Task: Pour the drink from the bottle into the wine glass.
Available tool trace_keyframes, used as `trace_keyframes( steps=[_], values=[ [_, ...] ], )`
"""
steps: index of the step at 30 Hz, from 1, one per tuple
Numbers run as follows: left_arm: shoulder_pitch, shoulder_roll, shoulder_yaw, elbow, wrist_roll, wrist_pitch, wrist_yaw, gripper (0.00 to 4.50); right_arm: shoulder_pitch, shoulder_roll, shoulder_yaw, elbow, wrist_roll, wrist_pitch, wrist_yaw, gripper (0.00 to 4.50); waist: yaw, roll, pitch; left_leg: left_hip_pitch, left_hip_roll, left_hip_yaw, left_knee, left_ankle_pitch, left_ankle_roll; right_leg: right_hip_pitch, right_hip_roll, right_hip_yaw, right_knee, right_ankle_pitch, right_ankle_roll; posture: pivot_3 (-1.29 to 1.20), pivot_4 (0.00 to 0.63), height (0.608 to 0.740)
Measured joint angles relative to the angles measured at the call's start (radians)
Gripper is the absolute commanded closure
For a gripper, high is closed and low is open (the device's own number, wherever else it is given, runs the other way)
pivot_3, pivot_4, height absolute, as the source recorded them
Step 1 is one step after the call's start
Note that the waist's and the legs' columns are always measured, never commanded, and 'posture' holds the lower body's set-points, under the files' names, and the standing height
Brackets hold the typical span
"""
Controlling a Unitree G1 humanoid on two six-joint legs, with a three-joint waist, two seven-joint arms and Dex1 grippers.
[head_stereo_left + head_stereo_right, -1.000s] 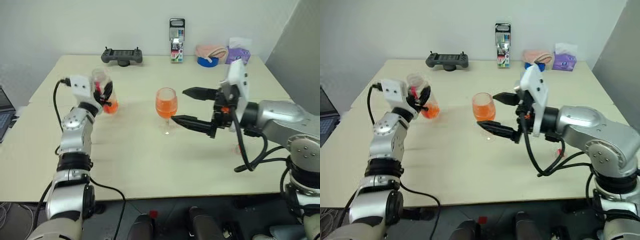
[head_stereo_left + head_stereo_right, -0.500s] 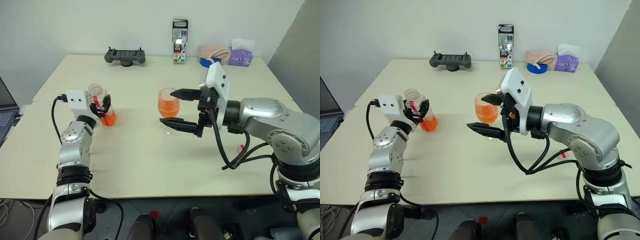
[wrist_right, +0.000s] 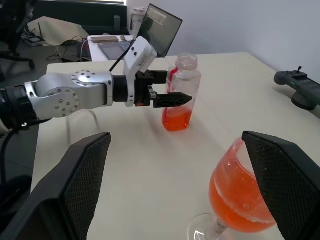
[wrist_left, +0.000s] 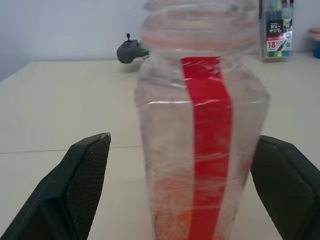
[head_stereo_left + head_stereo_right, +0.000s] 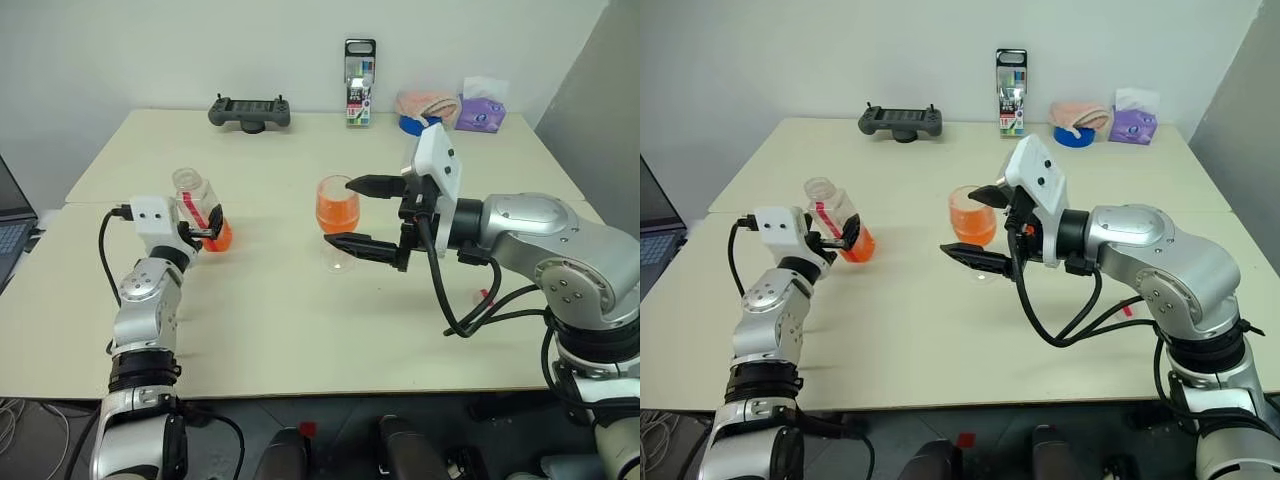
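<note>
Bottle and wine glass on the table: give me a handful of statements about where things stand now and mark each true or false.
1. The bottle stands upright on the table. True.
2. The left gripper is clamped shut on the bottle. False: its fingers stand open on either side.
3. The wine glass is empty. False: it holds orange drink.
4. The right gripper is open beside the glass. True.
5. The bottle's cap is on. False: its neck is open.

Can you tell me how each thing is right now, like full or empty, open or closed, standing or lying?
bottle: standing on the table, cap off, a little orange drink at the bottom.
wine glass: standing upright, bowl mostly full of orange drink.
left tool: open, one finger on each side of the bottle, not squeezing.
right tool: open, fingers either side of the glass.
</note>
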Motion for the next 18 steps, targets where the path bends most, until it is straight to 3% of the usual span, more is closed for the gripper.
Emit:
trace_keyframes(
  steps=[5,10,14,18],
  values=[
    [0.098,0.112,0.024,-0.205,-0.095,0.118,-0.133,0.04,0.004,-0.058,-0.006,0.044,-0.029,-0.029,0.053,0.0,-0.002,0.0,0.0,0.0,0.0,0.0,-0.001,0.0,0.0,0.0,0.001,0.0,0.0,-0.001,-0.001,0.0,0.15,0.74],
    [0.098,0.303,0.128,-0.307,-0.228,0.27,-0.26,0.04,0.01,-0.11,-0.02,0.071,-0.049,-0.056,0.109,0.0,-0.003,0.0,0.0,0.0,0.001,0.001,-0.002,0.0,0.0,0.0,0.001,0.0,-0.002,-0.005,0.002,0.0,0.15,0.74],
    [0.075,0.442,0.172,-0.382,-0.396,0.445,-0.416,0.04,0.042,-0.157,-0.108,0.103,-0.023,-0.058,0.151,0.0,0.001,0.001,0.001,-0.002,0.001,0.0,-0.002,0.0,0.0,0.001,0.001,-0.001,-0.008,-0.005,0.002,0.0,0.15,0.74],
    [0.03,0.506,0.155,-0.431,-0.52,0.586,-0.531,0.04,0.134,-0.215,-0.214,0.129,0.013,-0.056,0.198,0.0,0.002,0.001,0.001,-0.003,0.001,0.001,-0.001,0.0,0.0,0.002,-0.001,0.0,-0.011,-0.004,0.003,0.0,0.15,0.74]
  ],
)
